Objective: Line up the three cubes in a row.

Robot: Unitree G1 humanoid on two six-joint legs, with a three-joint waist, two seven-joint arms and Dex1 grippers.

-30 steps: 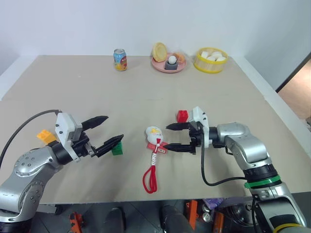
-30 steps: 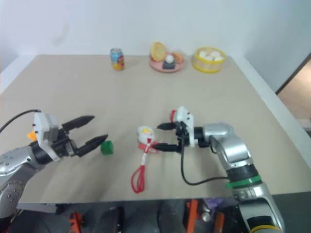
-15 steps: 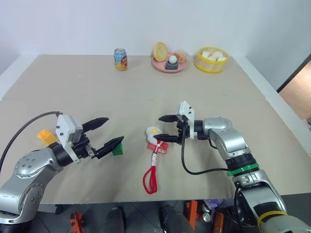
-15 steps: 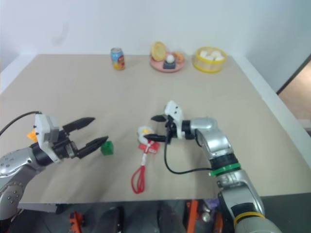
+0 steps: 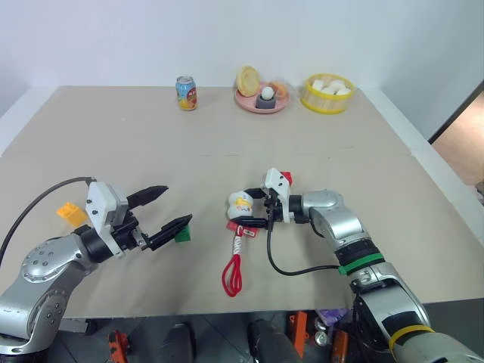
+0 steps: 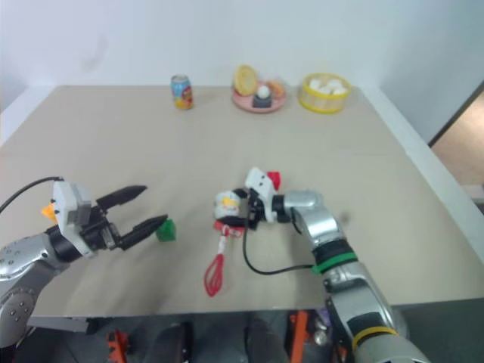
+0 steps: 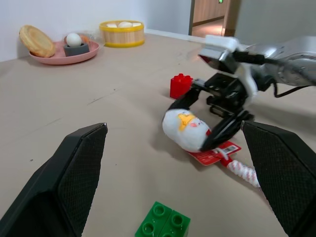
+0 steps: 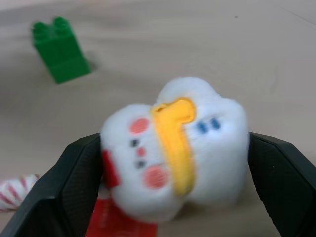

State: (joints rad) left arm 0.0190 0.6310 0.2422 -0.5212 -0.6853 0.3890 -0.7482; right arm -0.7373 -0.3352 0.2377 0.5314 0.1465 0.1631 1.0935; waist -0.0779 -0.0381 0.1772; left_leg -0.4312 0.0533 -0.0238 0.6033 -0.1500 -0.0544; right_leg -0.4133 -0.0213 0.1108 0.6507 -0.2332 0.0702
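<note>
You have no cube lined up yet: red cube [image 5: 285,178], green cube [image 5: 181,234] and orange cube [image 5: 69,212] sit scattered, both grippers' fingers spread empty, right gripper [image 5: 255,208] straddling the rope toy [image 5: 240,204].

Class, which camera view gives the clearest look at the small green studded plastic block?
The right wrist view: the small green studded plastic block stands unobstructed, studs and sides visible. The left wrist view cuts it off at the frame edge; in the left eye view the left hand partly covers it.
</note>
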